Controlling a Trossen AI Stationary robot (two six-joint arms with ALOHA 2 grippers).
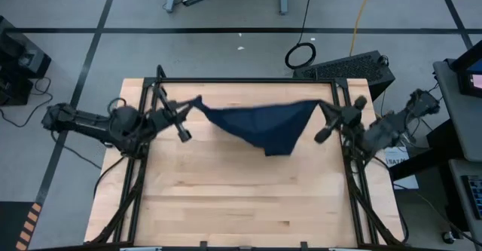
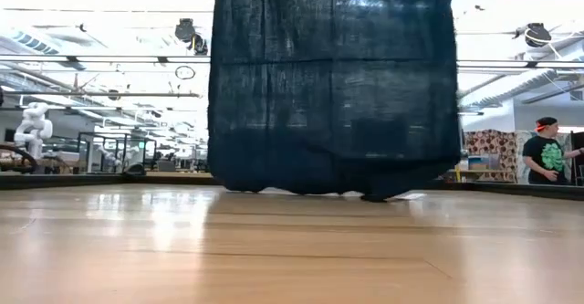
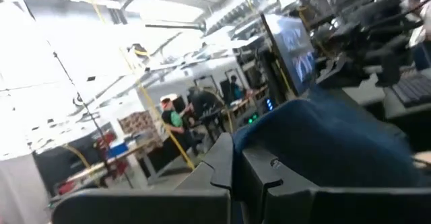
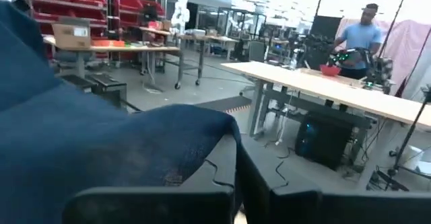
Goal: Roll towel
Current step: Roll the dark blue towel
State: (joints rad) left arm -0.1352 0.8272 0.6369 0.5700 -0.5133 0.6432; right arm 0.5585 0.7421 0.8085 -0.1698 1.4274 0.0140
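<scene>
The dark navy towel [image 1: 263,123] hangs spread between my two grippers over the far half of the wooden table [image 1: 241,198]. In the low view it is a broad sheet [image 2: 333,85] whose bottom edge [image 2: 365,194] reaches the tabletop. My left gripper [image 1: 193,105] is shut on its left top corner. My right gripper [image 1: 324,109] is shut on its right top corner. In the low view both grippers are out of the picture, above its top edge. My left gripper pinches the towel's left top corner [image 3: 252,140] between its two shut fingers [image 3: 222,167]. It comes at the corner from the table's left. The cloth hangs below, sagging slightly toward the other gripper. My right gripper pinches the towel's right top corner [image 4: 209,126] between its two shut fingers [image 4: 252,177], coming roughly level from the table's right. The cloth bunches at the fingers and hangs down from there.
A black metal frame [image 1: 248,81] runs round the table's far edge and sides. The near half of the table [image 1: 241,213] is bare wood. People stand in the room beyond [image 2: 547,153], far from the table.
</scene>
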